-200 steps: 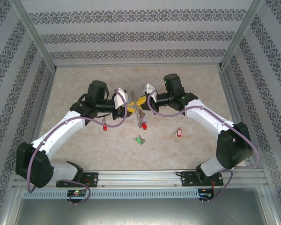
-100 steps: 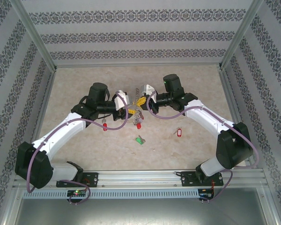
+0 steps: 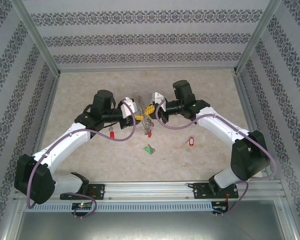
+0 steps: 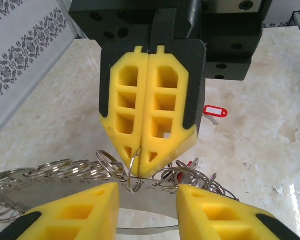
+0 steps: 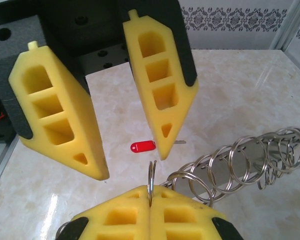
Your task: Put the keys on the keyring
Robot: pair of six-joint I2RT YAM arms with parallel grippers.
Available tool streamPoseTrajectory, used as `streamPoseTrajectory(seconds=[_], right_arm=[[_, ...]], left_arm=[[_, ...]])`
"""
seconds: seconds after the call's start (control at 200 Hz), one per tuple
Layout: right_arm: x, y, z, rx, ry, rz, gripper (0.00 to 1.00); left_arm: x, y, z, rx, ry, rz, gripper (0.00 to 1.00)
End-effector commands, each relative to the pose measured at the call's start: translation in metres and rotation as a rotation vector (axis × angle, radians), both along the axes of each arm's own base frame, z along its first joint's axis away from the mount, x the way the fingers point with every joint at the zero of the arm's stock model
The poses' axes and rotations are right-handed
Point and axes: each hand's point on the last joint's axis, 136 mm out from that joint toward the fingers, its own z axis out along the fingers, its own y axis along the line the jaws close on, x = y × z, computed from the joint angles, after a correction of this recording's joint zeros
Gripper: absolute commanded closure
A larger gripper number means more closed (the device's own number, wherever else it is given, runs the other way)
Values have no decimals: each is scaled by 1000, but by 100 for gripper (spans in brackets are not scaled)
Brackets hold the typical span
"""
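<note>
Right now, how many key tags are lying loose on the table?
3: solid red tag by the left arm, green tag at centre front, white-windowed red tag near the right arm. More may hide under the arms.

Keyring: above the tabletop, between my left gripper and right gripper.
Left key: tabletop, left of keyring.
Right key: tabletop, right of keyring.
Loose tag: before keyring.

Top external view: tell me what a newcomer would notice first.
In the middle, the right fingers pinch the keyring, its silver rings dangling by the open left fingers. Nearer the front lie a solid red key, a white-windowed red key and a green tag.
</note>
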Motion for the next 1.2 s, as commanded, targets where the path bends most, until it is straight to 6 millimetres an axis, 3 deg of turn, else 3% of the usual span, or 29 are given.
streamPoseTrajectory(seconds=[0.0,0.4,0.57,0.634,0.809,0.859,1.194], right_arm=[[-10,4,5,16,-37,47,100],[-11,5,7,18,-45,50,100],[-11,6,7,18,-41,49,100],[-10,6,6,16,-39,46,100],[-8,2,3,2,-35,17,100],[-8,1,0,-5,-31,8,95],[-9,-8,-19,-30,11,-23,89]], left_arm=[[2,-3,8,11,-18,-30,70],[3,-5,-5,71,23,-63,78],[1,-4,-11,100,47,-80,90],[0,-5,-12,106,50,-84,100],[2,-6,-11,86,47,-79,100],[3,-8,-9,58,43,-74,100],[11,-15,1,-96,3,-28,100]])
